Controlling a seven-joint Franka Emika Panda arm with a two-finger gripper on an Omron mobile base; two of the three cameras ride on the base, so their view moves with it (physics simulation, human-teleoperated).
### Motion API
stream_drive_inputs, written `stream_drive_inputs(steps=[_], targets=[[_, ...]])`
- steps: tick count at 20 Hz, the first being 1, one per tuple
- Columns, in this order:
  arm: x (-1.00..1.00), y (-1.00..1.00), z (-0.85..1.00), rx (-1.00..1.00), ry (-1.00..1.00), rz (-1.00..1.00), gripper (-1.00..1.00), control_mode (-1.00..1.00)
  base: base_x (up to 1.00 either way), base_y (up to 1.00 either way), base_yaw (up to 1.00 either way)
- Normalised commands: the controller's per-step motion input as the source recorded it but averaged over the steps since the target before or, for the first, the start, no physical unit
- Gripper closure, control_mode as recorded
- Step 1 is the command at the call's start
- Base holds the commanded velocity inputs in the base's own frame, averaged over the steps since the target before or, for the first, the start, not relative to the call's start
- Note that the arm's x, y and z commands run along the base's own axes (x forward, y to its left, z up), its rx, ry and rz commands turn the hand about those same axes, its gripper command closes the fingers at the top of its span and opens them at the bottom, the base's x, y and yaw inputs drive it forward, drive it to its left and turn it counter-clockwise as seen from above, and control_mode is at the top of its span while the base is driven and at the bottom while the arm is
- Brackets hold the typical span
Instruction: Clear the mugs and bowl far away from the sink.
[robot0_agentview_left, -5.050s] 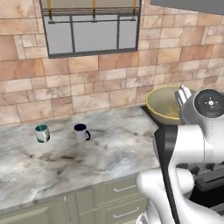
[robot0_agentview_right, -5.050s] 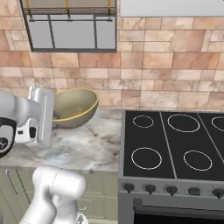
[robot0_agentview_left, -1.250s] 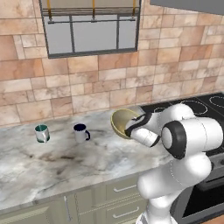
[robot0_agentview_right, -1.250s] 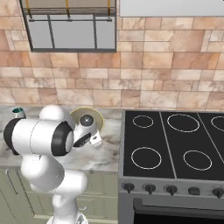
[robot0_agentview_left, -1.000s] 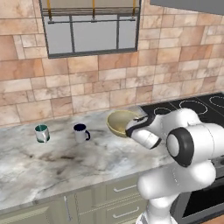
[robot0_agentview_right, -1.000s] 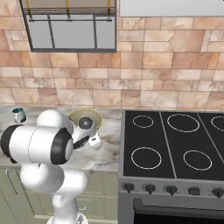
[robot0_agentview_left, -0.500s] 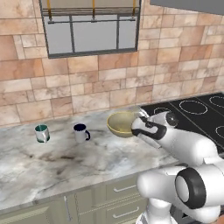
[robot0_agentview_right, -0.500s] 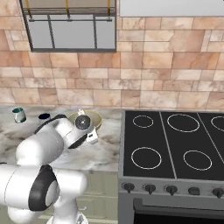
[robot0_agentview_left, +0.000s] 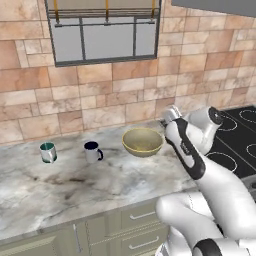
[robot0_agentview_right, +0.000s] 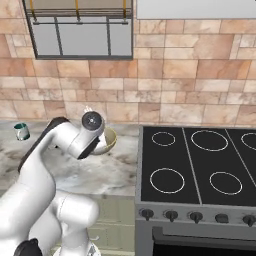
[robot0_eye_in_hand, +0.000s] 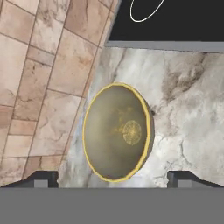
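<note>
Yellowish-tan bowl (robot0_agentview_left: 143, 141) upright on the marble counter (robot0_agentview_left: 75, 187) near the stove (robot0_agentview_right: 200, 165), navy-rimmed mug (robot0_agentview_left: 92, 152) and teal mug (robot0_agentview_left: 48, 152) further left, gripper (robot0_eye_in_hand: 113, 180) above bowl, jaws spread, holding nothing.

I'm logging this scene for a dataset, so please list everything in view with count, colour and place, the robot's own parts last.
Bowl: one, yellowish-tan with olive inside, upright on the counter near the stove.
Navy mug: one, white with dark navy inside, on the counter left of the bowl.
Teal mug: one, white with teal-green inside, furthest left.
Counter: one, grey-and-tan marble, over pale drawers.
Stove: one, black top with white burner rings, right of the counter.
Wall: tan brick tiles behind everything.
Window: one, grey-framed, above the counter.
Arm: one, white with dark joints, drawing back from the bowl.
Tool: open, dark tips, above the bowl.
</note>
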Motion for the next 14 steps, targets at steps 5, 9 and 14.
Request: stream_drive_inputs(steps=[5, 9, 14], targets=[[-1.0, 0.0, 0.67, 0.1, 0.0, 0.0, -1.0, -1.0, 0.0, 0.0, 0.0], [-1.0, 0.0, 0.18, 0.02, 0.0, 0.0, -1.0, -1.0, 0.0, 0.0, 0.0], [-1.0, 0.0, 0.5, 0.06, 0.0, 0.0, -1.0, -1.0, 0.0, 0.0, 0.0]])
